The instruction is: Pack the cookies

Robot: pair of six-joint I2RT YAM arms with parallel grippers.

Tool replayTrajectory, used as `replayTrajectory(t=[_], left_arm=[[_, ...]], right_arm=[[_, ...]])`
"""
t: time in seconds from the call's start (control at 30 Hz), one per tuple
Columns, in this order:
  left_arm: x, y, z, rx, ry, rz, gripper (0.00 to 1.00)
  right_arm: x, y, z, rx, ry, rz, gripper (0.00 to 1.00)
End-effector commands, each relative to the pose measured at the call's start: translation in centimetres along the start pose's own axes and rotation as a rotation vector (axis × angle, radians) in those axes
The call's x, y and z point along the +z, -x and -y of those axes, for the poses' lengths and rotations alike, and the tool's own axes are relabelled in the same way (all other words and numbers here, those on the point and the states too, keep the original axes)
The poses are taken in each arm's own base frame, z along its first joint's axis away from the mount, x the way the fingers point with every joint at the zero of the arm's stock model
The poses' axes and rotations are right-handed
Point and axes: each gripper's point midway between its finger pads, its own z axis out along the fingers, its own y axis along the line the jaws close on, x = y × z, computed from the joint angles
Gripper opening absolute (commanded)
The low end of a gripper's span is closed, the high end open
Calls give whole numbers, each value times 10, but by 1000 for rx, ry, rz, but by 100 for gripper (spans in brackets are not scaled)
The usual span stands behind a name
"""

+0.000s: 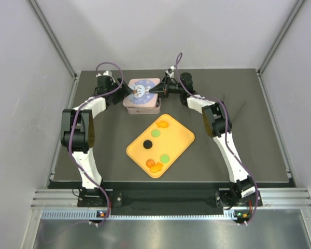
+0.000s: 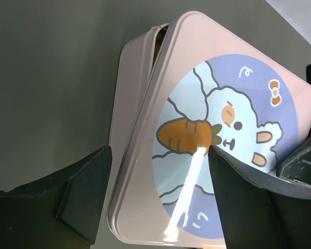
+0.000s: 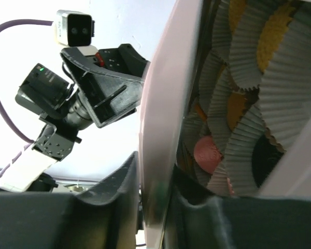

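While the right gripper [image 3: 155, 179] clamps the pink rabbit-printed metal lid [image 2: 233, 93] ajar over its pink tin [image 2: 127, 104] at twelve o'clock, presumably for loading, the left gripper [image 2: 159, 155] straddles it, jaws open; small round cookies [image 1: 147, 144] wait on the yellow tray [image 1: 181, 136], centre.

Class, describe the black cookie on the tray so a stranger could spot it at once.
Find the yellow tray in the middle of the dark table. Toward its left corner lies one black cookie. Its neighbours are green cookies and orange cookies.

Dark table [image 1: 249, 129], yellow tray [image 1: 182, 137], pink rabbit tin [image 1: 142, 103] ajar
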Motion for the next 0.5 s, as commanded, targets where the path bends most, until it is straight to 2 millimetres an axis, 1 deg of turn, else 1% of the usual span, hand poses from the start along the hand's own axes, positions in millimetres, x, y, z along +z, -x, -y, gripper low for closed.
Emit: replayTrajectory(t=[0.0, 0.2, 0.43, 0.47], left_arm=[[-1, 4, 11, 9, -36, 24, 79], [-1, -2, 10, 14, -25, 12, 77], [-3, -3, 8, 17, 0, 15, 75], [-2, -5, 5, 14, 11, 10, 74]], right_arm=[[-3, 7, -8, -50, 11, 15, 24], [-8, 10, -7, -34, -2, 32, 32], [-13, 12, -6, -28, -22, 50, 38], [-16, 14, -6, -30, -31, 56, 39]])
